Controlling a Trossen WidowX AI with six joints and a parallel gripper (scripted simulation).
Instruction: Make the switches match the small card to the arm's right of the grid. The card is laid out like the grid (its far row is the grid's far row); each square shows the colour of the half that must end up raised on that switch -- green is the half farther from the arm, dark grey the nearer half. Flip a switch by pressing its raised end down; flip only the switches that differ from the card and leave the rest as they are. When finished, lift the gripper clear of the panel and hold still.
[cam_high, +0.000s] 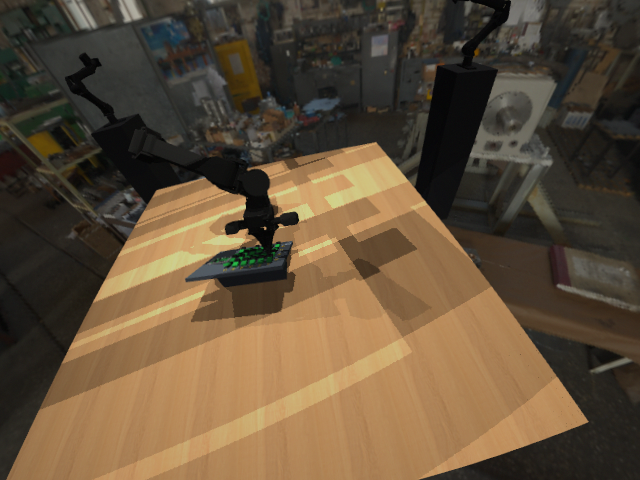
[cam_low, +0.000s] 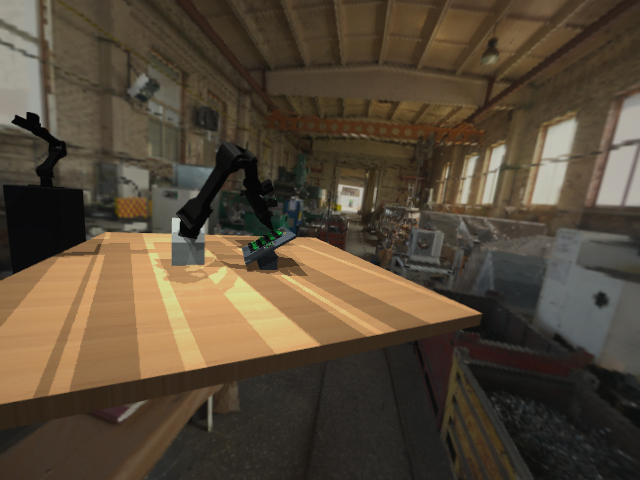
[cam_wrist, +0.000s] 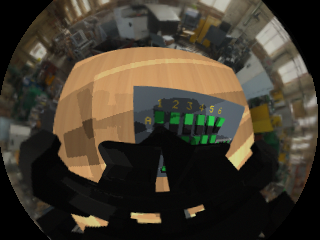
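The switch panel (cam_high: 242, 263) sits a little left of centre in the top view, a slate-blue slab tilted up on a dark base, its grid of rocker switches (cam_high: 247, 255) showing mostly bright green halves. The card that sets the target pattern should lie at the panel's edge, but it is too small and dim here to read; neither its squares nor which switches differ can be told.

The pincer (cam_high: 266, 242) points straight down at the upper right part of the grid, its fingers pressed together with nothing between them, forming a single blunt tip. In the wrist view that tip (cam_wrist: 162, 135) fills the lower half of the frame, its point at the left end of the green row (cam_wrist: 190, 122). Whether it is touching a rocker or just above one cannot be told.

The step in hand looks like a press on one switch's raised end. The next move calls for a short, straight push down on that half alone, without brushing neighbours, then a lift before shifting to any other mismatched switch.

The wooden surface (cam_high: 330, 361) spreads out around the panel, striped with light and shadow.
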